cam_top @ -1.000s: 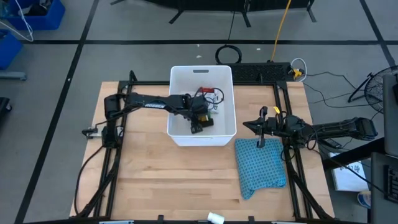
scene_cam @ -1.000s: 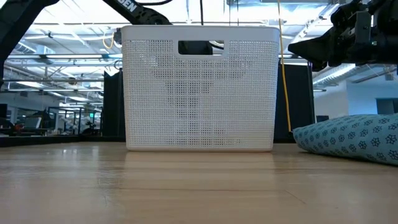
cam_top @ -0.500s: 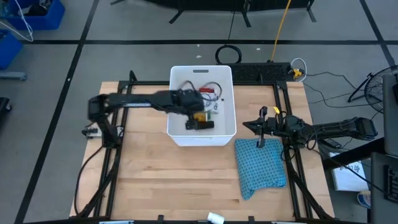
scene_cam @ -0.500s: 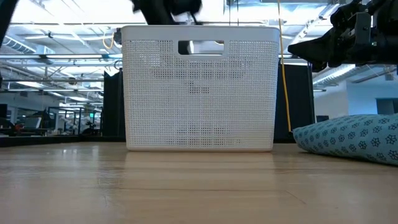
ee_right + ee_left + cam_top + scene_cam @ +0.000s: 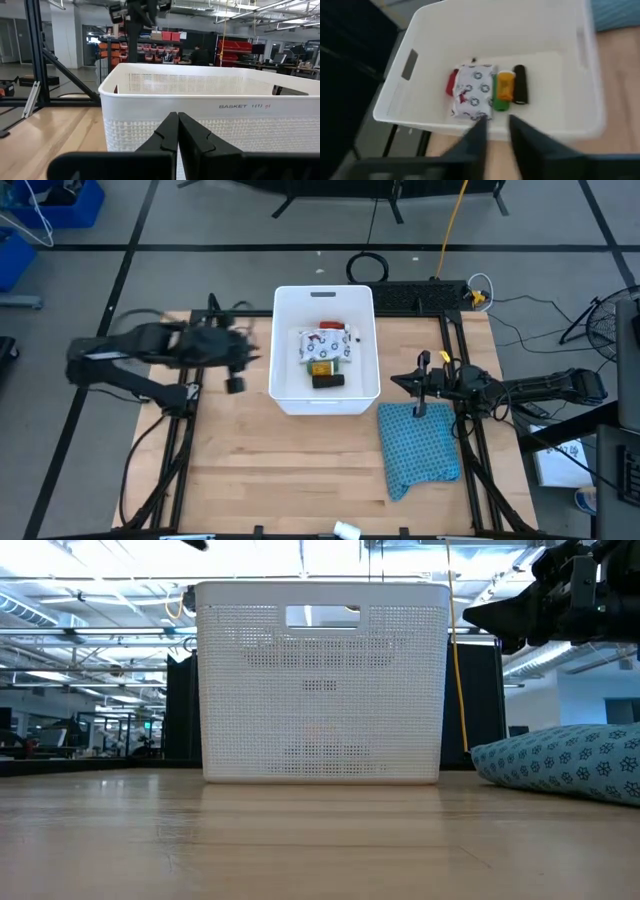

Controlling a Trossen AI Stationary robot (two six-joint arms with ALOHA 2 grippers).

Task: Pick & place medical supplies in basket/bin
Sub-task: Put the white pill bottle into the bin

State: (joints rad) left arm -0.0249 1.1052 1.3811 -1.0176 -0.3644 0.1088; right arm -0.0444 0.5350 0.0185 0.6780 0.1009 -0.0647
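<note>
Although nothing is held at this moment, the supplies can be judged from where they lie. At the left of the high view the left gripper (image 5: 234, 370) hangs over the table just outside the white basket (image 5: 286, 398), empty, its fingers (image 5: 472, 145) a narrow gap apart in its own wrist view.

Moving rightward into the frame's centre, the items sit bunched on the basket floor: the flat white packet (image 5: 313, 347) lies on top, the red tube (image 5: 331, 326) peeks out at its upper edge, and the orange bottle (image 5: 320, 368) and black block (image 5: 328, 381) lie just below it. The green block (image 5: 497, 98) shows more clearly in the left wrist view, between packet and bottle.

All look light. The packet is probably soft and limp, best pinched at a free edge. The bottle is rigid, smooth and round, likely to roll, so across its middle is the safest hold. The blocks appear stiff and easy across their short sides.

At the right of the frame the right gripper (image 5: 422, 387) waits near the blue cloth (image 5: 420, 448), fingers pressed together.
</note>
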